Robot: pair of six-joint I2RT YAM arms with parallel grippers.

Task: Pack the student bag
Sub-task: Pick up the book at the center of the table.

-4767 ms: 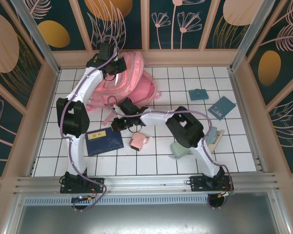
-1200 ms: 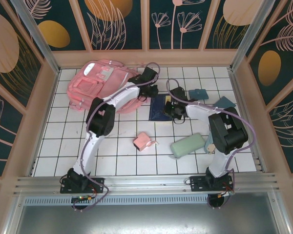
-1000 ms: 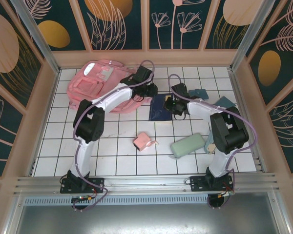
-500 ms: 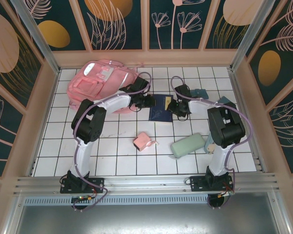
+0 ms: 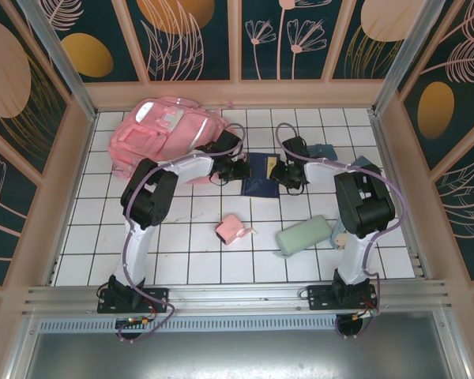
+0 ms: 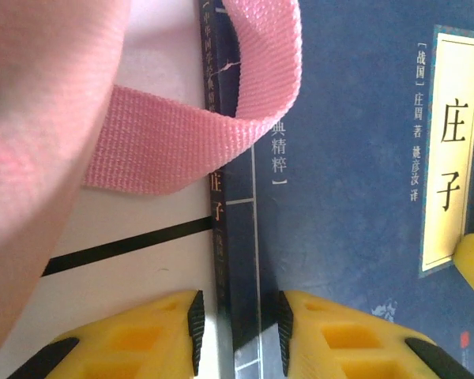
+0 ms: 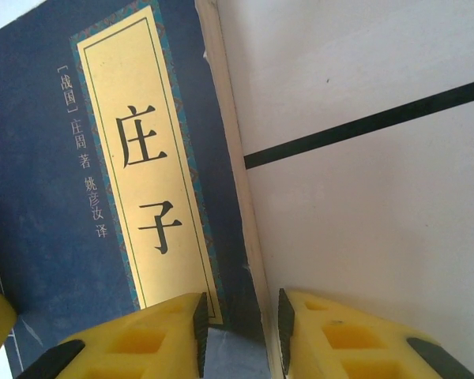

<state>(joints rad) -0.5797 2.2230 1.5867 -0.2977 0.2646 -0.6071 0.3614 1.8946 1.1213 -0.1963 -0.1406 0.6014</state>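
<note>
The student bag (image 5: 162, 142) lies on the tabletop (image 5: 182, 253) just left of the blue book (image 5: 258, 180), one strap (image 6: 158, 150) draped over its spine. The left pincer (image 6: 237, 332) straddles that spine, the right pincer (image 7: 237, 335) its page edge, both with jaws slightly apart.

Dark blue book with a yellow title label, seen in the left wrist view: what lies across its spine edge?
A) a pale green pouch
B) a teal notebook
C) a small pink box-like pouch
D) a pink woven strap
D: a pink woven strap loops over the spine edge of the dark blue book and hides part of the spine lettering.
</note>
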